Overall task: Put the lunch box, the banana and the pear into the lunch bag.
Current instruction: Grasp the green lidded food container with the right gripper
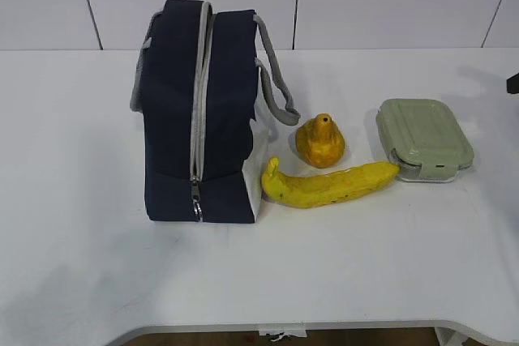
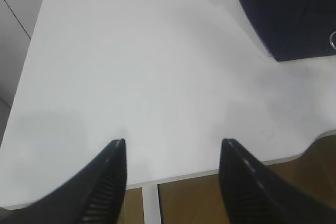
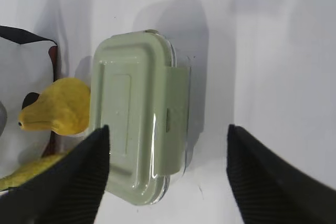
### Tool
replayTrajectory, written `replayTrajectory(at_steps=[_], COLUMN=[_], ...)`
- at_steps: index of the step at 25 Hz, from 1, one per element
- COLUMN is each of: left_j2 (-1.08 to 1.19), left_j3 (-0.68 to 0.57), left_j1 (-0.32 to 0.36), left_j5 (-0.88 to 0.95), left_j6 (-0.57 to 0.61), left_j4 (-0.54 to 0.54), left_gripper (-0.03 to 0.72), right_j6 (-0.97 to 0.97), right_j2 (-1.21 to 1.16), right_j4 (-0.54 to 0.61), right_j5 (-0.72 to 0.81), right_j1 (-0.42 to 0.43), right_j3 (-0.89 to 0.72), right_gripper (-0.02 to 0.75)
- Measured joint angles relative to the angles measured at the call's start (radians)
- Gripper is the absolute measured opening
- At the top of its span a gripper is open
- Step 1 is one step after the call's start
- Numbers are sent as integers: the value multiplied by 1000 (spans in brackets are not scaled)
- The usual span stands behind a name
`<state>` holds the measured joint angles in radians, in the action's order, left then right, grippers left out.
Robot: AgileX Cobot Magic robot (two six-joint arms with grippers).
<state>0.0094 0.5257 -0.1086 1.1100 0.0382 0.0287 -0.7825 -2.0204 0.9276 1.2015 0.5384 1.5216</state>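
- White tabletop (image 1: 89, 224) lay bare along its near edge in the exterior view; only the tip of the right gripper showed there, at the right edge.
- Long curved yellow banana with brown speckles (image 1: 328, 185) lay nearest of the fruit, its stem end touching or just short of the bag's white end panel, its tip close by the lunch box.
- Tall boxy navy-blue fabric lunch bag (image 1: 199, 111) stood upright left of centre, grey zipper (image 1: 197, 111) run closed along the top and down the near face, ring pull at the bottom, grey webbing handles (image 1: 274, 79) drooping to each side.
- Squat orange-yellow pear (image 1: 320, 141) sat upright just behind the banana, between bag and lunch box.
- Small flat lunch box with sage-green lid and clear base (image 1: 423, 137) rested on the table at right.
- Left gripper (image 2: 173, 145): jaws spread wide, empty, above the table's front edge; bag corner at upper right of its view.
- Right gripper (image 3: 168, 135): jaws wide apart, empty, over the lunch box, which lay mostly toward the left finger.
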Motion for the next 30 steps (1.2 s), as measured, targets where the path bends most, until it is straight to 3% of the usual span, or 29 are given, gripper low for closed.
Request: replayTrajectory(at_steps=[2,6,30], left_j2=[0,0,0], left_j3=[0,0,0], left_j1=[0,0,0], left_j5=[0,0,0], left_j6=[0,0,0], left_j4=[0,0,-2], left_gripper=[429,429,429], right_j6=[0,-4,-100], right_j2=[-32,-84,-218], right_j4=[13,37,138], right_j5=[-2,-2,-12], right_j1=[-9,-23,-123], right_j3=[0,0,2], right_gripper=[584,624,593])
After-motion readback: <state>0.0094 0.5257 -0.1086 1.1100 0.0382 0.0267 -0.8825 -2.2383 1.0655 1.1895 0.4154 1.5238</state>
